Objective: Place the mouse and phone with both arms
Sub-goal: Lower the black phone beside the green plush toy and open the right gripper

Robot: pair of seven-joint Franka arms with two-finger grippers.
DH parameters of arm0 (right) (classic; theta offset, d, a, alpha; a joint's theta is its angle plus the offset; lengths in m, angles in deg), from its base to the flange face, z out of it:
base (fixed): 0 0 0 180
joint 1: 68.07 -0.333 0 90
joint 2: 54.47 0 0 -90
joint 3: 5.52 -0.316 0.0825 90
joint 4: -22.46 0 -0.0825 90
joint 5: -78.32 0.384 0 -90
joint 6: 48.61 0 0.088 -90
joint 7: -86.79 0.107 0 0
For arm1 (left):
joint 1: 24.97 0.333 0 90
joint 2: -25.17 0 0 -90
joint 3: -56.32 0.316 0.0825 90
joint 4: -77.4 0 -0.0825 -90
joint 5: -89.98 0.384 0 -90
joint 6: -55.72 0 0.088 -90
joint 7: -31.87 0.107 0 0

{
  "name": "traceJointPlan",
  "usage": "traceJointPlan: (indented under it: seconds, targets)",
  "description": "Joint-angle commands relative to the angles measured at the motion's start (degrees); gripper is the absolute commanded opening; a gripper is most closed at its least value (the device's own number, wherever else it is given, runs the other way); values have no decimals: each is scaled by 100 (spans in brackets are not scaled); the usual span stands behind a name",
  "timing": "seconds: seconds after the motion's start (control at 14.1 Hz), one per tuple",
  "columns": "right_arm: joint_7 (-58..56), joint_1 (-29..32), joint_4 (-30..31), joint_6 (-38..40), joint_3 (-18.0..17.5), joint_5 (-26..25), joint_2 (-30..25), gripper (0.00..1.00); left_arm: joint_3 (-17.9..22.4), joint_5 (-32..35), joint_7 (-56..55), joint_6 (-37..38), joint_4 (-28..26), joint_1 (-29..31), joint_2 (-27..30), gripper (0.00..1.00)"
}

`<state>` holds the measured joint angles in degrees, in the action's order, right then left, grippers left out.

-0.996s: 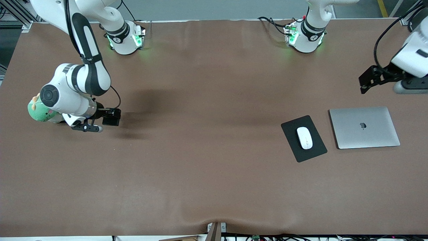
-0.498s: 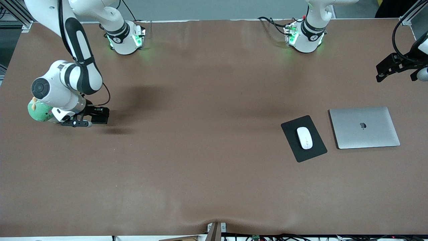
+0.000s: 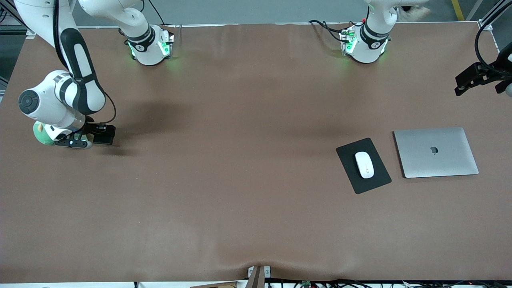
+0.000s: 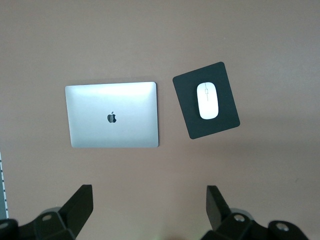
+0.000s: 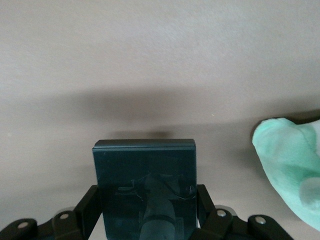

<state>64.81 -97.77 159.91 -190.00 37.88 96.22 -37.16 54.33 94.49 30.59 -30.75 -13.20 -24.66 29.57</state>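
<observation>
The chief risk, as I judged it, was the phone (image 5: 144, 187) slipping or tipping as it was set down, since the right hand (image 3: 86, 141) gripped it by its edges only, with most of the slab jutting out past the fingers (image 5: 86, 204); a release made too high over the tabletop (image 3: 248, 208) would let it drop, and the green plush toy (image 3: 40, 135) lying close beside that hand could be nudged by the wrist. The right hand sat at the middle left of the front frame, low over the tabletop at the right arm's end, its fingers held wide apart across the phone, which filled the lower centre of the right wrist frame. The mouse (image 3: 364, 165) already lay on the black mat (image 3: 377, 180) at the right of centre, beside the closed silver laptop (image 3: 436, 152). The left hand (image 3: 480, 78) hung at the upper right edge of the front frame, spread wide and empty, well apart from the mouse and seemingly waiting.
</observation>
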Motion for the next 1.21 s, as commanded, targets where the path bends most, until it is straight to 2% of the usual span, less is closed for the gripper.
traceJointPlan:
  seconds: [0.0, 0.14, 0.36, 0.57, 0.78, 0.93, 1.14]
  targets:
    - [-34, 88, 72, -152, -69, 91, 106, 0, -21, -126, -3, 25, -20, 14, 71, 100]
    - [-43, 27, 81, -205, -112, 275, 185, 0, -39, -126, -30, -2, -20, -4, 35, 100]
    - [-43, 18, 63, -223, -411, 697, 273, 0, -39, -126, 31, 24, -28, 14, 79, 100]
    - [-113, 87, 45, -460, -648, 830, 449, 0, -47, -126, 32, 51, -11, 14, 106, 100]
    - [-402, 281, 45, -434, -658, 839, 449, 0, -48, -126, 5, 51, 7, 5, 97, 100]
    - [-412, 290, 28, -381, -658, 847, 440, 100, -48, -126, 14, 51, -2, 5, 97, 100]
    - [-412, 237, -217, 82, -649, 839, 431, 100, -56, -126, 23, 51, 7, 5, 97, 100]
